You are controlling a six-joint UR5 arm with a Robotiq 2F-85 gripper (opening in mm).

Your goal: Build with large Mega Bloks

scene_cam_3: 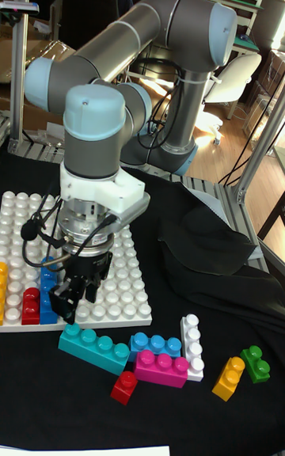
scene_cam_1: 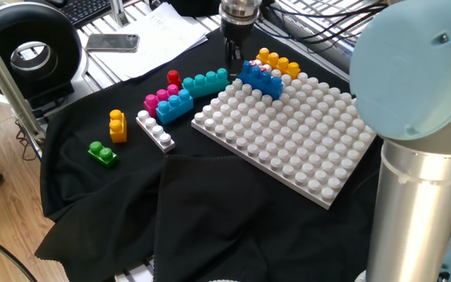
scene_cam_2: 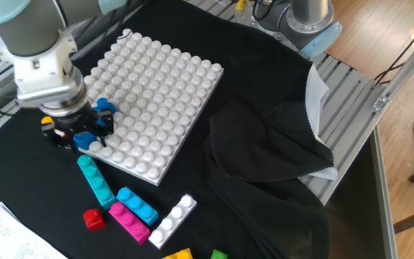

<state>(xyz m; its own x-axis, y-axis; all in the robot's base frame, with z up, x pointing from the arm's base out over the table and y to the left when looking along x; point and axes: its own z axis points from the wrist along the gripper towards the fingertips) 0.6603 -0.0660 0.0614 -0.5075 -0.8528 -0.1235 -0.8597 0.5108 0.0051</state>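
My gripper hangs just above the white studded board's edge, beside the bricks pressed there: a blue one, a red one and a yellow-orange one. Its fingers look open with nothing between them. The same gripper partly hides those bricks in the other fixed view. Loose Mega Bloks lie on the black cloth: teal, small red, pink, blue, white, yellow-orange and green.
The black cloth is rumpled into folds in front of the board. Papers and a phone lie on the metal table behind. A black round device stands at the far left. The arm's base rises at the right.
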